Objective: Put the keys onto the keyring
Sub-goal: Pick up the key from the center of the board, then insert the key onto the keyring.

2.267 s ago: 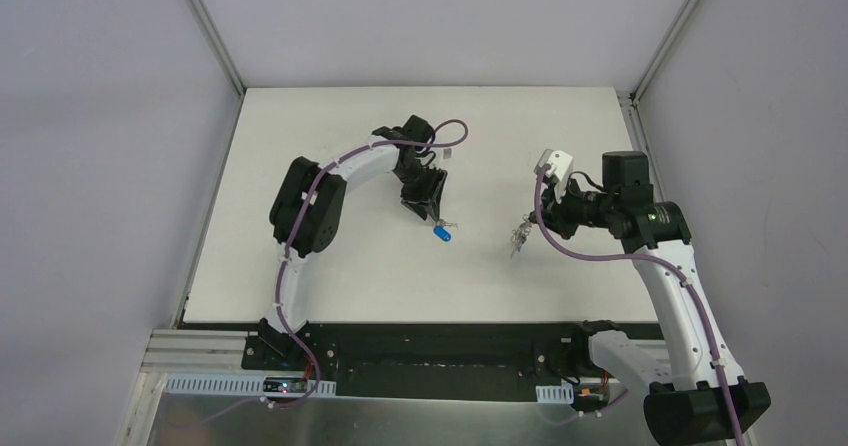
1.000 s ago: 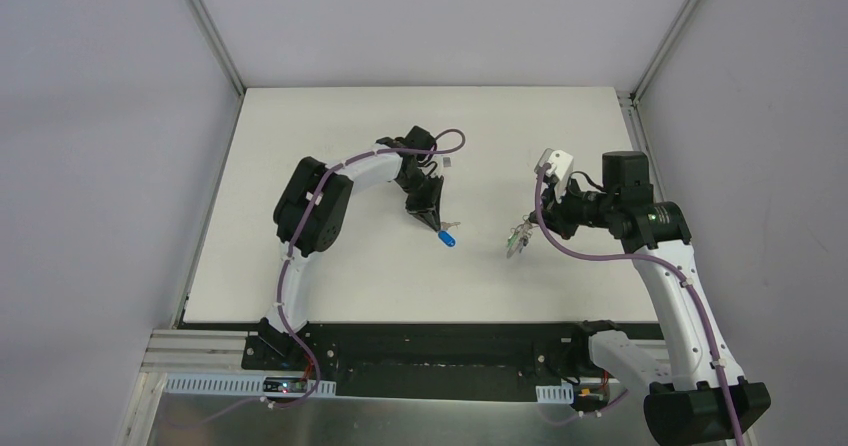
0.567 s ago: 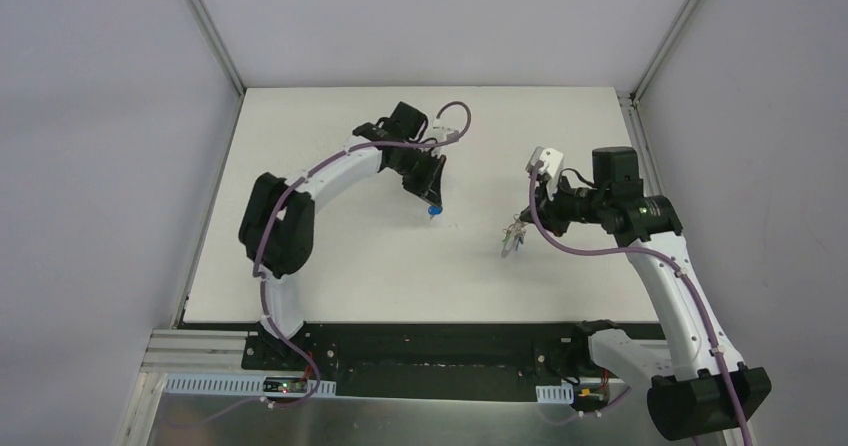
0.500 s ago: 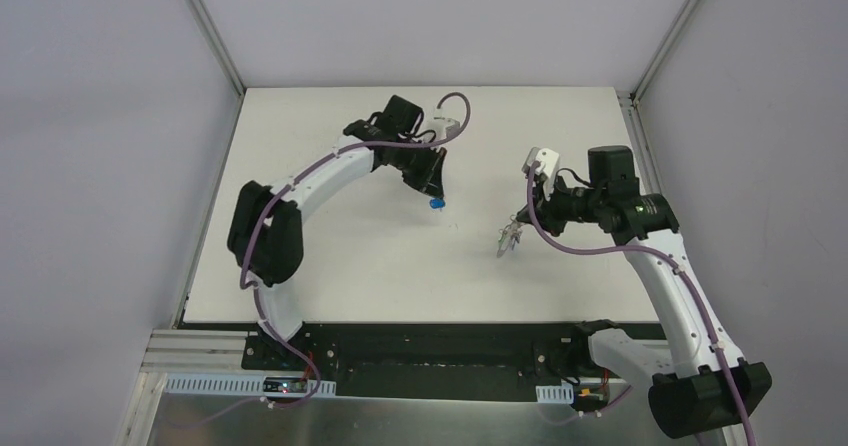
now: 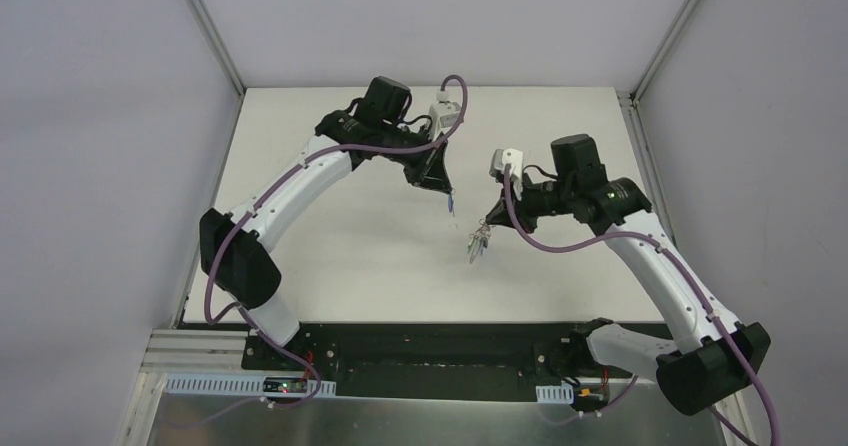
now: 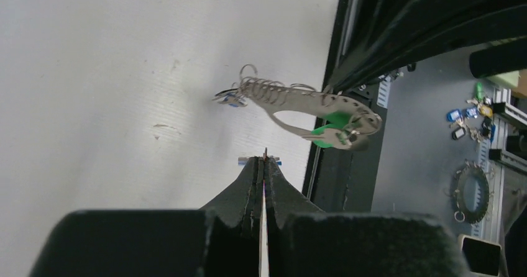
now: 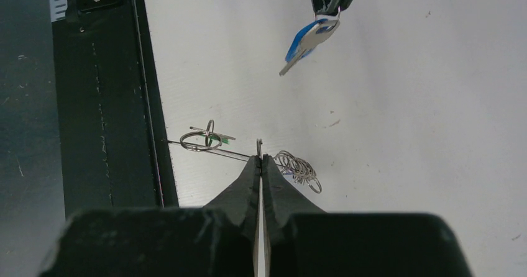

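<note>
Standing here, I can read no writing, number or brand anywhere. The blue-headed key (image 7: 307, 38) and the keyring (image 6: 279, 94) carry no mark I can make out. The coloured tags (image 6: 463, 115) lying beyond the worktop's edge are too small to tell.

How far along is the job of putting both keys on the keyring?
Done: the green key already appears to hang on the keyring. In hand: the right pincer grips the keyring, the left pincer grips the blue key, the two apart. Left: threading the blue key onto a ring.
</note>
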